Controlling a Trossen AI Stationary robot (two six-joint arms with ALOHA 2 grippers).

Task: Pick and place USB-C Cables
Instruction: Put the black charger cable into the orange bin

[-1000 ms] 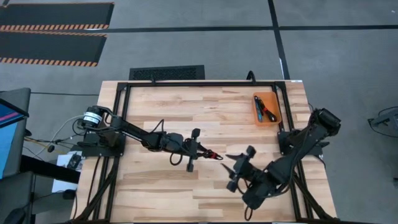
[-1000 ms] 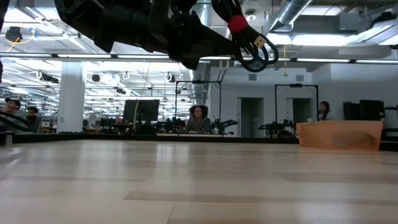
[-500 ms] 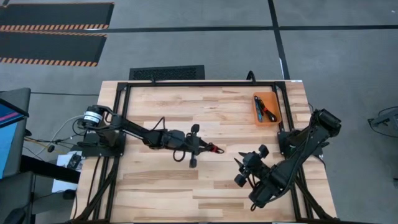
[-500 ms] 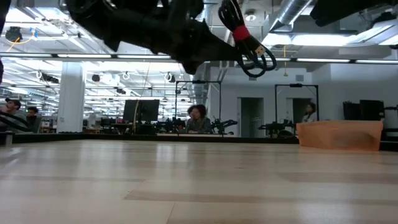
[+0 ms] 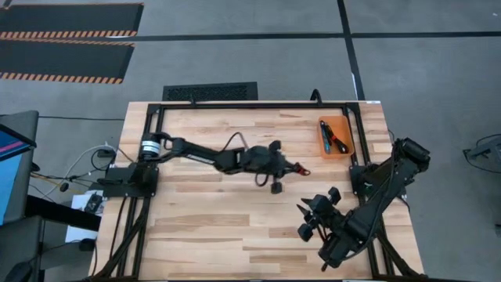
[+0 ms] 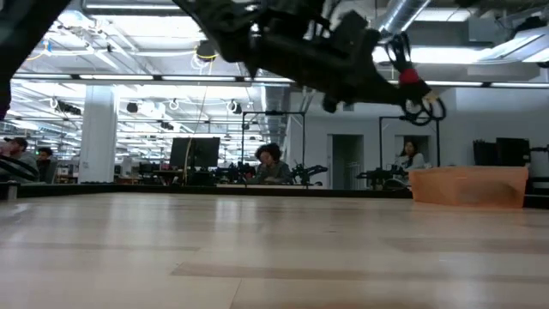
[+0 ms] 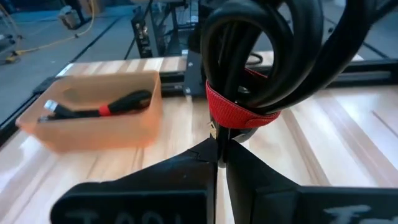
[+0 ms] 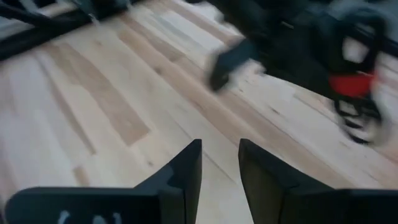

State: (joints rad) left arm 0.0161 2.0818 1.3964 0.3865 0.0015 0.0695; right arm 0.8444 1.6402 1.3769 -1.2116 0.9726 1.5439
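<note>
My left gripper (image 5: pixel 293 166) reaches across the table's middle, shut on a black cable bundle (image 5: pixel 302 169) bound by a red strap (image 7: pixel 239 111). In the low view the bundle (image 6: pixel 422 93) is high above the wood, just short of the orange tray (image 6: pixel 467 185). The tray (image 5: pixel 344 150) sits at the far right of the table. In it lie a teal cable (image 5: pixel 323 135) and a black cable with red (image 7: pixel 102 109). My right gripper (image 8: pixel 219 171) is open over the near right of the table (image 5: pixel 311 218), touching nothing. My left gripper pinches the black bundle between its two fingers (image 7: pixel 186 165), just below the red strap (image 7: pixel 219 138). The fingers come level from the table's left. The bundle is lifted clear of the table; its loops (image 7: pixel 261 43) stick out past the fingertips.
A black frame (image 5: pixel 258 104) runs round the light wood tabletop (image 5: pixel 203 227). Bare wood lies between the two arms and the near edge. People sit and stand in the room beyond the table, far off in the low view.
My left gripper has carried the bundle, held clear of the table, toward the right and far edges, closing on the orange tray, and has turned slightly on the way. My right arm has drawn back toward the table's right and near edges.
</note>
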